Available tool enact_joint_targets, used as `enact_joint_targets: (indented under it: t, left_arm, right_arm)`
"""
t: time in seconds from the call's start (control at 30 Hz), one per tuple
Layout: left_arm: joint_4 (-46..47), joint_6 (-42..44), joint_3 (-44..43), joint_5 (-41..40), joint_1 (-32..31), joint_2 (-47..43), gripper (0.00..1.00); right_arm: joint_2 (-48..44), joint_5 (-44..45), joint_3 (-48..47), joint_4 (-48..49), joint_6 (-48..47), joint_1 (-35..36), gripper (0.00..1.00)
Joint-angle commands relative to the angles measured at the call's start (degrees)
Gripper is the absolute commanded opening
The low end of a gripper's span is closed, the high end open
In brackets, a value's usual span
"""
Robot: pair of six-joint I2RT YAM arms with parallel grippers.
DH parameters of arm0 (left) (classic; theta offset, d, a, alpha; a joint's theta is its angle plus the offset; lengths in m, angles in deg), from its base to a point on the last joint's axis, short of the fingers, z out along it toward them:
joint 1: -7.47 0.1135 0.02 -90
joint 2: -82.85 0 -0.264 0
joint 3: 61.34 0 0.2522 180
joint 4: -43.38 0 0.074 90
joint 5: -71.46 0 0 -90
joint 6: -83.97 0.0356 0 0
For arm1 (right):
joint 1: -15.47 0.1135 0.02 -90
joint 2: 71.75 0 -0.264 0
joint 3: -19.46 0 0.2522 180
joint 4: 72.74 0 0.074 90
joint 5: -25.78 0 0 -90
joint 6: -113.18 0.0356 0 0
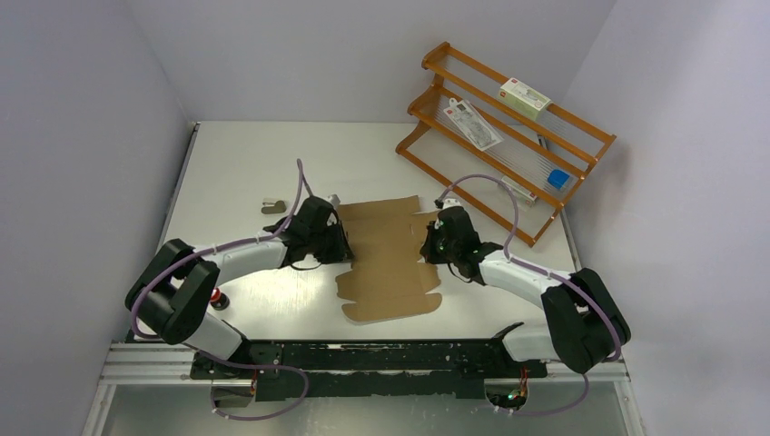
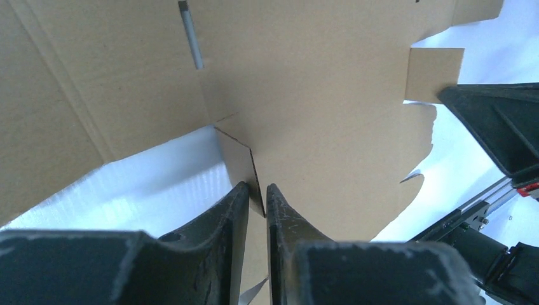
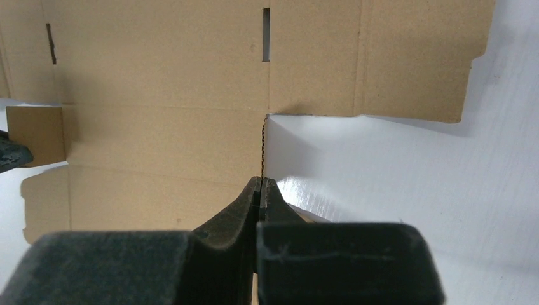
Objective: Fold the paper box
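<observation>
The paper box (image 1: 390,259) is a flat brown cardboard sheet with scalloped flaps, lying mid-table between the arms. My left gripper (image 1: 340,243) is at the sheet's left edge. In the left wrist view my left gripper (image 2: 256,203) is part open around a small side flap, which stands up from the paper box (image 2: 330,114). My right gripper (image 1: 429,243) is at the sheet's right edge. In the right wrist view my right gripper (image 3: 261,190) is shut on a raised side flap seen edge-on, with the paper box (image 3: 165,127) flat beyond it.
An orange-brown wooden rack (image 1: 508,136) holding small white packages stands at the back right. A small grey piece (image 1: 271,205) lies left of the sheet. A red item (image 1: 218,298) sits near the left arm's base. The right arm (image 2: 496,127) shows in the left wrist view.
</observation>
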Motion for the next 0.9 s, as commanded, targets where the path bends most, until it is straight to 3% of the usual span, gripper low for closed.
enact_joint_targets:
  t: [0.0,0.1,0.17,0.43,0.67,0.87]
  left_arm:
    - [-1.52,0.51,-3.69,-2.69,-2.08,0.62,0.23]
    - [-2.19,0.89,-4.51,-3.47,-2.57,1.17,0.27]
    - [-3.82,1.70,-5.40,-4.51,-2.57,1.11,0.35]
    - [-11.26,6.16,-7.89,-9.89,-0.07,-4.05,0.69]
    - [-14.11,10.76,-6.23,-6.83,10.98,-9.56,0.77]
    - [-13.32,13.53,-4.96,-3.94,18.90,-8.22,0.81]
  right_arm:
    - [-0.85,3.30,-0.40,-2.91,1.75,1.79,0.00]
    - [-0.67,3.20,-1.32,-3.35,1.90,2.23,0.00]
    - [-0.58,2.91,-2.04,-3.98,1.54,2.21,0.00]
    - [-1.48,-0.45,-3.69,-4.54,-3.26,-0.95,0.21]
    - [-3.69,-9.65,-3.05,-1.60,-5.44,-11.64,0.32]
    - [-0.65,-11.10,-2.84,3.05,-2.68,-19.88,0.39]
